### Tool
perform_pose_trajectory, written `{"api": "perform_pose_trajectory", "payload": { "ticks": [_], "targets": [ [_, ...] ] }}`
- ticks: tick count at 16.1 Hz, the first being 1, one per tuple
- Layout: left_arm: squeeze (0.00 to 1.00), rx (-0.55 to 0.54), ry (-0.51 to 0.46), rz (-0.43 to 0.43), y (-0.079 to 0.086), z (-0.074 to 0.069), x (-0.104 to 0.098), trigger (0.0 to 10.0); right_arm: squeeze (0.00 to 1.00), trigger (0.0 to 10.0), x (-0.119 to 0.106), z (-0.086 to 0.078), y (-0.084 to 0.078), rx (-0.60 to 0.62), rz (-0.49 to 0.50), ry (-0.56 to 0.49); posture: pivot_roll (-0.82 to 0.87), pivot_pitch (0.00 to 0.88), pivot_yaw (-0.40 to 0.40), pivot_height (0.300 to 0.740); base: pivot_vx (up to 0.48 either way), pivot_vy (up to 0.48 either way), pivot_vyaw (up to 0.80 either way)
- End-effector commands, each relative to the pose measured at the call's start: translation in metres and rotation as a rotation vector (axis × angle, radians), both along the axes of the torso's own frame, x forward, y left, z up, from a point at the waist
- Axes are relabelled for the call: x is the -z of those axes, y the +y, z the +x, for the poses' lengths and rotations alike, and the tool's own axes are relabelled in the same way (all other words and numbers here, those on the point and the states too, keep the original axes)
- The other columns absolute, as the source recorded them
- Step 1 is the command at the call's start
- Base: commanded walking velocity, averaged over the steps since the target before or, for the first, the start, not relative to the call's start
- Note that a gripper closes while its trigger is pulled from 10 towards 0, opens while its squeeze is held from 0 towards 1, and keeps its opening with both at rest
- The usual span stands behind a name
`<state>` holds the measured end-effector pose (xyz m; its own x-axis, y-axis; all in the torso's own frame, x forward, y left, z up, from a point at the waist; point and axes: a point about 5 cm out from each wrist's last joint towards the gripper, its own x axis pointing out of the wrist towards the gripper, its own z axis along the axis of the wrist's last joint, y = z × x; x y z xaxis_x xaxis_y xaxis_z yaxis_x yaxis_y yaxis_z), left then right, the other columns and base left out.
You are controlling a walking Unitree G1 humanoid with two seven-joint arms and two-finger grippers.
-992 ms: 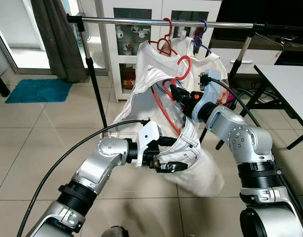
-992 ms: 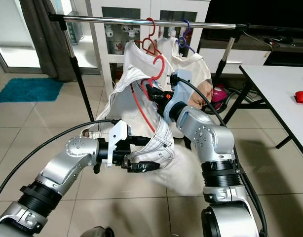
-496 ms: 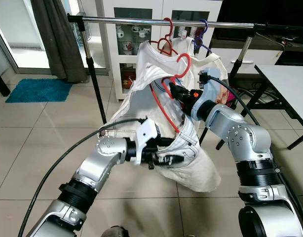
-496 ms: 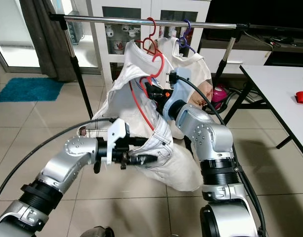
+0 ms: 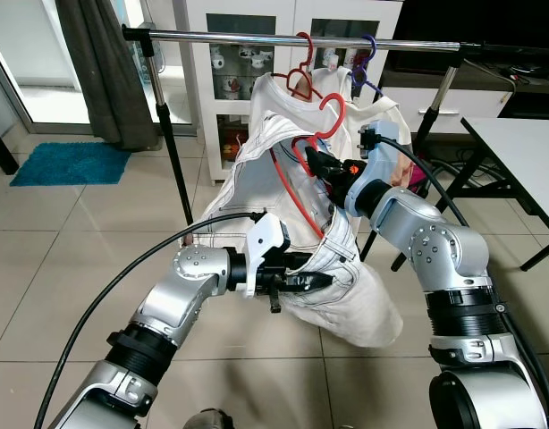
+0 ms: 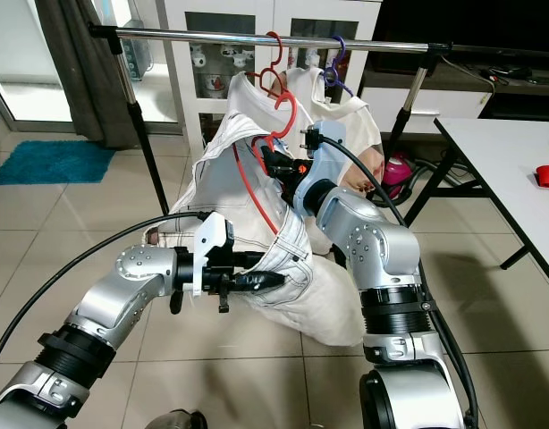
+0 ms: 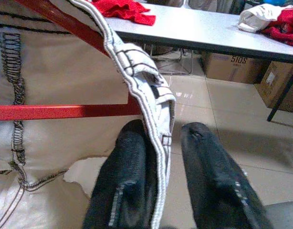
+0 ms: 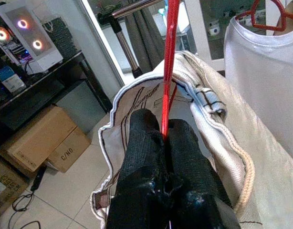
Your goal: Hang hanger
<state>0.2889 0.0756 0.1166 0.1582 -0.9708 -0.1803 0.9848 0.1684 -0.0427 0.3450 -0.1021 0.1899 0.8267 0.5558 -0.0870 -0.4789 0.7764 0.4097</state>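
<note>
from the head: my right gripper [image 5: 316, 164] is clenched on the red hanger [image 5: 297, 192], its hook just below the clothes rail [image 5: 283, 38]; left wrist: my left gripper [image 7: 158, 164] is open around the white garment's [image 7: 51, 71] stitched hem; right wrist: my black fingers [image 8: 146, 138] are squeezed tight on the hanger's red wire.

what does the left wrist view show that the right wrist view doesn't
Left wrist view: the left gripper open around the stitched hem of the white garment, a grey table with red cloth on it, and cardboard boxes beneath.

Right wrist view: the right gripper shut on the red hanger, the metal rail, a second white shirt on another hanger, and a computer case with glowing rings.

Both: the same white garment with the red hanger inside it, and tiled floor.
</note>
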Motion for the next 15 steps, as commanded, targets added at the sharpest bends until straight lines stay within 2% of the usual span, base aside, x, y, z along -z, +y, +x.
{"api": "perform_pose_trajectory", "payload": {
  "ticks": [1, 10, 14, 15],
  "targets": [
    [0.0, 0.014, -0.017, -0.006, -0.002, 0.003, -0.007, 0.0, 0.0, 10.0, -0.016, 0.001, -0.004, 0.021, 0.025, -0.086, -0.12, 0.0, -0.002, 0.74, 0.0, 0.0, 0.0],
    [0.0, 0.029, -0.021, -0.021, -0.002, 0.002, -0.012, 0.0, 0.0, 10.0, -0.013, 0.0, -0.004, 0.026, -0.01, -0.096, -0.13, 0.0, 0.001, 0.74, 0.0, 0.0, 0.0],
    [0.0, 0.015, -0.049, -0.03, -0.001, 0.001, -0.018, 0.0, 0.0, 10.0, -0.018, 0.0, -0.012, 0.078, -0.031, -0.186, -0.14, 0.0, 0.011, 0.74, 0.0, 0.0, 0.0],
    [0.0, 0.003, -0.076, -0.04, 0.002, 0.002, -0.027, 0.0, 0.0, 10.0, -0.016, -0.002, -0.014, 0.068, -0.08, -0.215, -0.15, 0.0, 0.012, 0.74, 0.0, 0.0, 0.0]
  ]
}}
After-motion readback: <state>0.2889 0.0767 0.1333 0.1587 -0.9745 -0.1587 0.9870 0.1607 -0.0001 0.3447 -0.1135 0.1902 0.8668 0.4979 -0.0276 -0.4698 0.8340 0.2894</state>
